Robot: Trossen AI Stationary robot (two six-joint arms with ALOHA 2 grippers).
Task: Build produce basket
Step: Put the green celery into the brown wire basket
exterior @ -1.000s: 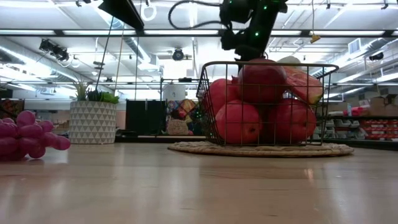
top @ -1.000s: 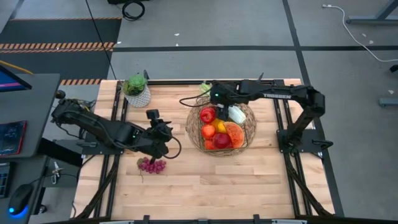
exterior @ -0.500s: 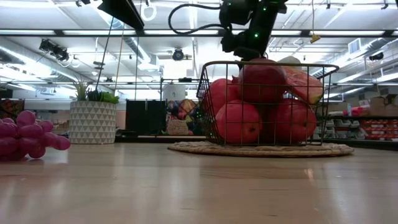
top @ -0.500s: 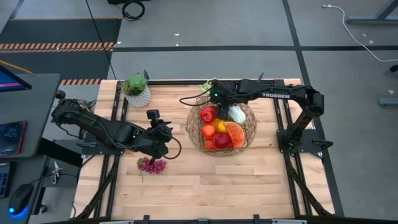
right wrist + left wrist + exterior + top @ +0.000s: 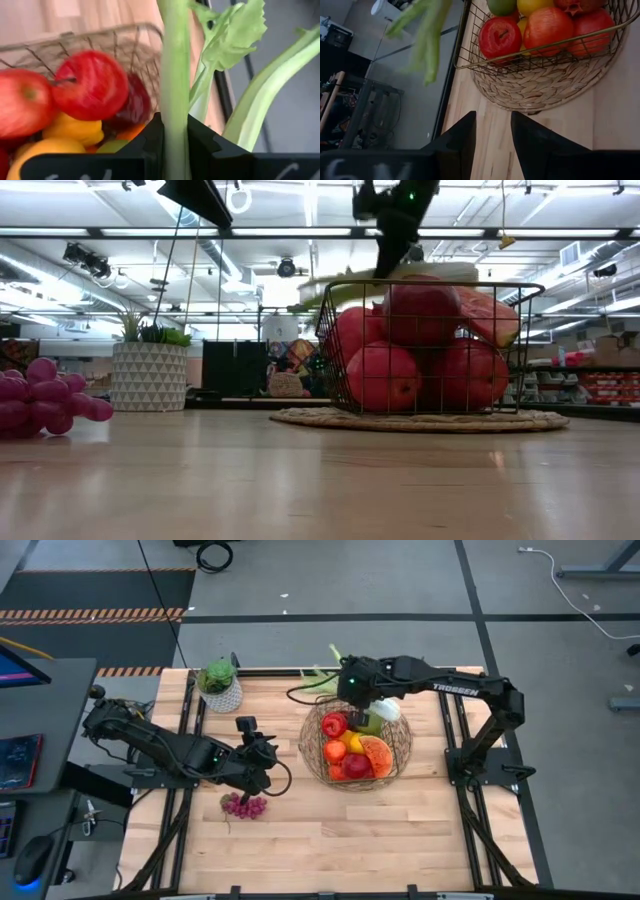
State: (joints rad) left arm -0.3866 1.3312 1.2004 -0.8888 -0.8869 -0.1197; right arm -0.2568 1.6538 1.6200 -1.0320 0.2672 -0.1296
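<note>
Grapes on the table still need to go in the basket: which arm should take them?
Left, likely. The left gripper hangs open just beside the grapes on the table, empty. The right gripper is over the basket, shut on the celery, so it is occupied.

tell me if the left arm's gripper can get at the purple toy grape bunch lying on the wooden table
Probably yes. The left gripper hangs just behind the purple toy grape bunch, its fingers parted, and only bare wooden table surrounds the grapes. The right gripper is busy holding the long green-white celery over the rectangular wire basket.

light wood table (image 5: 330,830), wire basket (image 5: 404,750), purple grapes (image 5: 244,805), white-potted plant (image 5: 220,685)
</note>
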